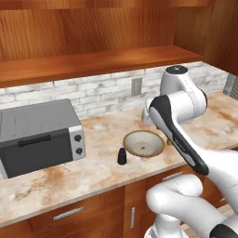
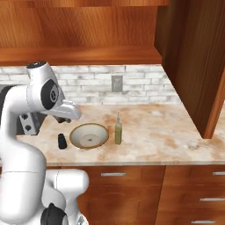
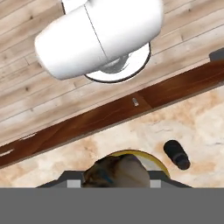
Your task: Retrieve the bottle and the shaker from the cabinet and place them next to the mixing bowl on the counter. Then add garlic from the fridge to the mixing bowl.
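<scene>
Above the bowl [image 2: 89, 135] our gripper [image 3: 116, 173] hung closed on a pale, papery bulb that we took for the garlic [image 3: 117, 171], pinched between the finger tips at the bottom of the hand view with the bowl's tan rim curving directly beneath it. We could not make out the fingers themselves from the base cameras, since the wrist and forearm stood in front of them. On the counter [image 2: 167, 132] the bowl sat near the front edge, speckled brown inside and holding nothing that we could see. Just to its left in the base views stood the shaker [image 1: 122, 156], upright, close to the rim yet apart from it; in the hand view it lay off to the right of the bowl as a dark stub. Just to the bowl's right in the right base view stood the bottle [image 2: 118, 129], upright with its thin neck pointing up, near the rim but not touching. Farther left on the counter we saw a grey toaster oven [image 1: 39, 135] with two knobs, well apart from the shaker. Behind everything ran a pale brick backsplash with an outlet [image 2: 116, 82], and over it a wooden shelf [image 1: 93, 63]. Below the counter were wooden drawers [image 2: 132, 176] with silver handles.
</scene>
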